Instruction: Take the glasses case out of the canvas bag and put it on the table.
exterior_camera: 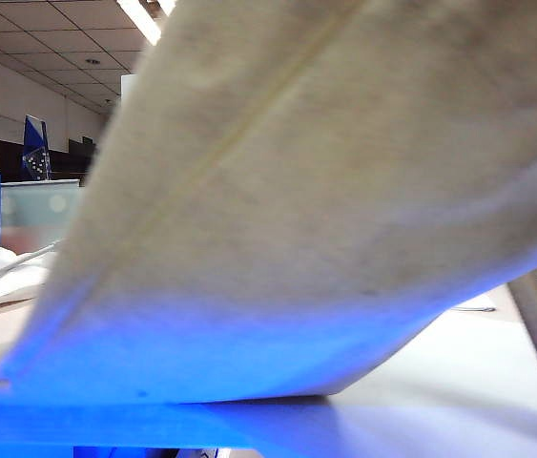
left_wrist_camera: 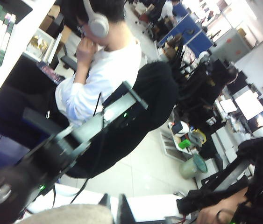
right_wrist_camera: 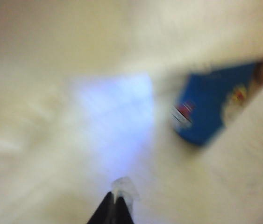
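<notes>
1. Glasses case was in sight only in the right wrist view: a bright blue oblong with cartoon prints, lying among pale folds of the canvas bag, part of it covered by cloth.
2. I judged the case was not yet out. From that view it lay inside the bag or at its mouth, with no gripper on it.
3. My right gripper pointed into the bag, its dark fingertips nearly together, most likely with a pinch of the bag's cloth between them. The case lay apart from those tips, off to one side and farther into the bag.
4. My left gripper was barely visible at the edge of the left wrist view, its two tips nearly together. A patch of beige cloth sat just beside them, but I could not tell whether they pinched the bag or merely stood against it.
5. What was left, as I read it: reach the case with the right gripper, take hold, draw it clear of the bag and set it on the table.
6. In the exterior view the bag filled nearly everything, raised at one end with its lower edge resting near the table's blue front edge. That view hid both grippers and the case.
7. My left wrist view showed mostly the room beyond the bag, with a seated person in headphones.
</notes>
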`<action>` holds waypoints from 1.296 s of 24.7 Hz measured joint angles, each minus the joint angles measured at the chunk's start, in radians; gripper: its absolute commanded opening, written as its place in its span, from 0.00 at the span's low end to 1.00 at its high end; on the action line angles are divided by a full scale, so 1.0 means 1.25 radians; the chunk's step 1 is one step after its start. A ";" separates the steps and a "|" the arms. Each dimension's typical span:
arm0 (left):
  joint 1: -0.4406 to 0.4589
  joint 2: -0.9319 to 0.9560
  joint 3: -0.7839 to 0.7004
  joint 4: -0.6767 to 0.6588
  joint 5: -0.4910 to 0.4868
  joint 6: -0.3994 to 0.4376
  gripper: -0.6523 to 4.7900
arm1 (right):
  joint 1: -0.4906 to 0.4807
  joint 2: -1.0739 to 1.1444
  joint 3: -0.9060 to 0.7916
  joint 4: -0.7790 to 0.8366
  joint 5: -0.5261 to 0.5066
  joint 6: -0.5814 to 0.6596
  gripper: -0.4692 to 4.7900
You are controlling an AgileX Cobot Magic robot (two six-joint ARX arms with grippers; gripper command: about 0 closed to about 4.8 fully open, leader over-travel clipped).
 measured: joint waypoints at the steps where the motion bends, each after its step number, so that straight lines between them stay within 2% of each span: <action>1: 0.000 0.000 0.000 0.015 0.003 -0.015 0.17 | -0.001 0.042 -0.015 0.021 0.009 0.002 0.11; 5: 0.000 0.000 0.000 0.014 0.005 -0.022 0.17 | 0.003 0.114 -0.015 0.107 -0.033 0.008 0.16; 9: 0.000 0.000 0.000 0.015 0.000 -0.024 0.17 | 0.054 0.119 -0.015 0.200 -0.038 0.041 0.16; 11: 0.000 0.000 0.000 0.015 -0.012 -0.024 0.17 | 0.086 0.143 -0.013 0.267 0.005 0.088 0.16; 14: -0.011 0.001 0.000 0.009 -0.018 -0.025 0.17 | 0.086 0.255 -0.013 0.280 0.067 0.109 0.16; 17: -0.041 0.001 0.000 0.005 -0.017 -0.024 0.17 | 0.083 0.329 -0.013 0.368 0.080 0.141 0.16; 19: -0.062 0.000 0.000 0.008 -0.015 -0.024 0.17 | 0.059 0.323 -0.013 0.434 0.100 0.157 0.16; 21: -0.067 0.000 0.000 -0.005 -0.007 -0.024 0.17 | 0.004 0.317 -0.013 0.433 0.131 0.167 0.16; 24: -0.086 0.001 -0.001 -0.039 -0.008 -0.020 0.17 | -0.120 0.317 -0.009 0.419 0.145 0.204 0.14; 26: -0.094 0.002 -0.001 -0.040 -0.010 -0.015 0.17 | -0.146 0.317 -0.009 0.427 0.143 0.231 0.15; 27: -0.100 0.002 -0.001 -0.039 -0.011 -0.015 0.17 | -0.138 0.317 -0.009 0.430 0.132 0.237 0.15; 28: -0.112 0.002 -0.001 -0.037 -0.007 -0.012 0.17 | -0.077 0.318 -0.009 0.436 0.107 0.251 0.15; 29: -0.112 0.002 -0.001 -0.032 -0.004 -0.011 0.17 | -0.012 0.318 -0.009 0.446 0.114 0.255 0.15; 30: -0.110 0.001 -0.001 -0.032 -0.004 -0.011 0.17 | 0.047 0.318 -0.009 0.467 0.143 0.257 0.15; 31: -0.110 0.001 -0.001 -0.032 -0.003 -0.011 0.17 | 0.126 0.319 0.005 0.490 0.206 0.257 0.15; 32: -0.110 0.001 -0.001 -0.030 -0.002 -0.011 0.17 | 0.138 0.320 0.030 0.492 0.238 0.258 0.15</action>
